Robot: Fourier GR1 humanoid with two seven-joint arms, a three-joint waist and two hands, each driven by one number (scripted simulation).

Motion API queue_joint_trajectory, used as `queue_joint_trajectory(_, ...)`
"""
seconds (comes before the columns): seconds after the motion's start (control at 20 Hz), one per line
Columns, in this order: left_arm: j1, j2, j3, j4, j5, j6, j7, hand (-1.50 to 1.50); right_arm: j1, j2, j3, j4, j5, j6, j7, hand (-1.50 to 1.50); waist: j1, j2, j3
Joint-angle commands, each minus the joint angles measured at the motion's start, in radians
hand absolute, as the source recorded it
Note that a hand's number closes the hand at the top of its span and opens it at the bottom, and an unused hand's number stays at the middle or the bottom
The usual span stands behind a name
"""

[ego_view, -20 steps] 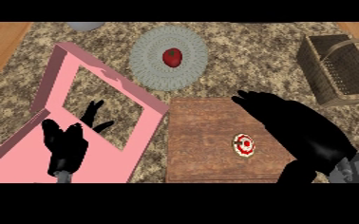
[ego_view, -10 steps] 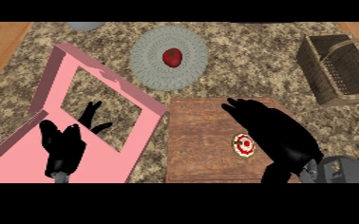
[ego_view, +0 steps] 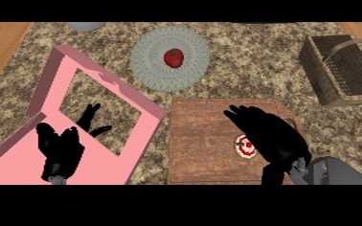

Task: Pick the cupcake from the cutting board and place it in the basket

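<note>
Head view: right hand (ego_view: 274,133) beside cupcake (ego_view: 245,146)

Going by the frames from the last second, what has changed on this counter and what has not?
The right hand has moved left over the cutting board and now hangs open beside the cupcake, covering its right edge. Nothing has been taken hold of or let go. The cupcake and the basket stayed where they were; the left hand, open at the lower left, shifted slightly left.
</note>
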State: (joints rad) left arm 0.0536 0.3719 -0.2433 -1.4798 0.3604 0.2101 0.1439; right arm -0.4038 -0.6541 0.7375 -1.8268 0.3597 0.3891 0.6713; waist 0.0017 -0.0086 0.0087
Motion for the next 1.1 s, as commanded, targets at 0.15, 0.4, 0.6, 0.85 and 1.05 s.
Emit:
queue_joint_trajectory(0.15, 0.041, 0.006, -0.028, 0.081, -0.044, 0.033, 0.077, 0.00, -0.009, 0.034, -0.026, 0.080, 0.040, -0.003, -0.081, -1.50, 0.004, 0.011, -0.008)
queue_joint_trajectory(0.4, 0.067, 0.016, -0.035, 0.090, -0.053, 0.004, 0.042, 0.00, 0.028, 0.049, -0.009, 0.119, 0.115, -0.050, -0.128, -1.50, 0.003, 0.011, -0.008)
queue_joint_trajectory(0.6, 0.050, 0.053, 0.009, 0.098, -0.021, -0.030, 0.049, 0.00, 0.000, 0.116, 0.034, 0.190, 0.175, -0.063, -0.150, 1.50, 0.012, 0.013, -0.008)
queue_joint_trajectory(0.85, 0.018, 0.037, 0.007, 0.134, -0.029, -0.013, 0.052, 0.00, -0.015, 0.088, 0.063, 0.132, 0.258, -0.056, -0.179, 1.50, -0.001, 0.011, -0.009)
queue_joint_trajectory(1.05, 0.053, 0.019, -0.029, 0.094, -0.053, 0.022, 0.063, 0.00, 0.021, 0.078, 0.058, 0.131, 0.280, -0.075, -0.216, 1.50, -0.002, 0.009, -0.008)
